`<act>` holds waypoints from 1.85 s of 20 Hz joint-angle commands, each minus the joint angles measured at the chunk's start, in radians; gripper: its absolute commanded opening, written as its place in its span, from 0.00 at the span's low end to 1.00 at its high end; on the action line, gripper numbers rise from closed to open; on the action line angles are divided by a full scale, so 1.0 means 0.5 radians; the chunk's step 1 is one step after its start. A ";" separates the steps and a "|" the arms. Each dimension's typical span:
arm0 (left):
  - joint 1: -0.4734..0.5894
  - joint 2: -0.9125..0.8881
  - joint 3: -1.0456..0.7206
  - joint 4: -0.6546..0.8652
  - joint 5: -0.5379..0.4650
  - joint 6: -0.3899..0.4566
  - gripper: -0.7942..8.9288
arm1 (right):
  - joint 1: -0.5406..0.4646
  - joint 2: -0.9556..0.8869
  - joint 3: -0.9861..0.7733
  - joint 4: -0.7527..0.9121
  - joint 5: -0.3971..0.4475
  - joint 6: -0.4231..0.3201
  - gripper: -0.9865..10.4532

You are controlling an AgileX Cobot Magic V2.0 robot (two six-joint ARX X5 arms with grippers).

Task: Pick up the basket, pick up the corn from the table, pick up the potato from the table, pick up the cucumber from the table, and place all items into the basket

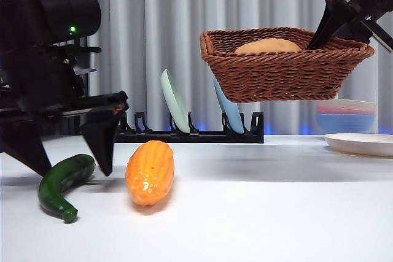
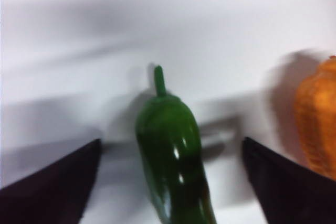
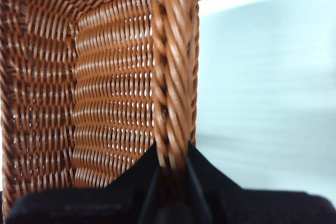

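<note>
Nearest the front camera, on the white table point(image 1: 258, 213), lie the two vegetables yet to be gathered: the cucumber point(image 1: 61, 183), dark green and curved, and just beside it the corn point(image 1: 150, 171), orange and ridged, the two close but not touching. My left gripper point(image 1: 70, 151) is down over the cucumber with its jaws spread wide, one black tip on either side of the glossy green body and neither one touching it; the wrist view shows the cucumber point(image 2: 173, 161) lying lengthwise between them, its thin stem end pointing away, and the corn point(image 2: 317, 119) just outside one jaw. I judge the step in hand to be the cucumber pick. To do it well I should sink until the tips nearly meet the tabletop, stay centred on the thicker middle and not the tapered end, and close gently, since the smooth skin looks likely to slip or roll. I must also keep the outer jaw clear of the corn so I don't nudge it. Farther back and raised well above the table, my right gripper point(image 1: 325, 29) is clamped on the braided rim of the basket point(image 1: 282, 65), holding it in the air; the potato point(image 1: 268, 46) already rests inside. Behind stand a black rack point(image 1: 190, 132) with two upright plates point(image 1: 175, 101) and some stacked dishes point(image 1: 353, 121).
</note>
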 commanded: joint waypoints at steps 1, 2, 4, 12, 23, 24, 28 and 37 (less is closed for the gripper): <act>-0.018 0.109 -0.052 -0.043 0.042 0.090 0.07 | 0.001 0.011 0.007 0.034 -0.021 0.020 0.07; -0.018 0.109 -0.052 -0.048 0.043 0.117 0.07 | 0.001 0.011 0.007 0.034 -0.021 0.020 0.07; -0.020 0.092 -0.051 -0.060 0.044 0.131 0.07 | 0.002 0.011 0.007 0.030 -0.021 0.020 0.07; -0.024 -0.657 -0.002 -0.373 0.314 0.121 0.07 | 0.146 0.011 0.007 0.024 -0.005 0.020 0.07; -0.140 -0.470 0.997 -0.023 0.259 0.178 0.07 | 0.526 0.055 0.007 -0.006 0.119 0.027 0.07; -0.140 -0.362 1.061 -0.024 0.258 0.184 0.07 | 0.553 0.055 0.007 -0.005 0.120 0.028 0.07; -0.143 0.037 1.186 -0.026 0.257 0.217 0.07 | 0.613 0.055 0.007 -0.009 0.117 0.037 0.07; -0.167 0.177 1.186 -0.120 0.257 0.288 0.68 | 0.620 0.055 0.007 -0.021 0.095 0.043 0.07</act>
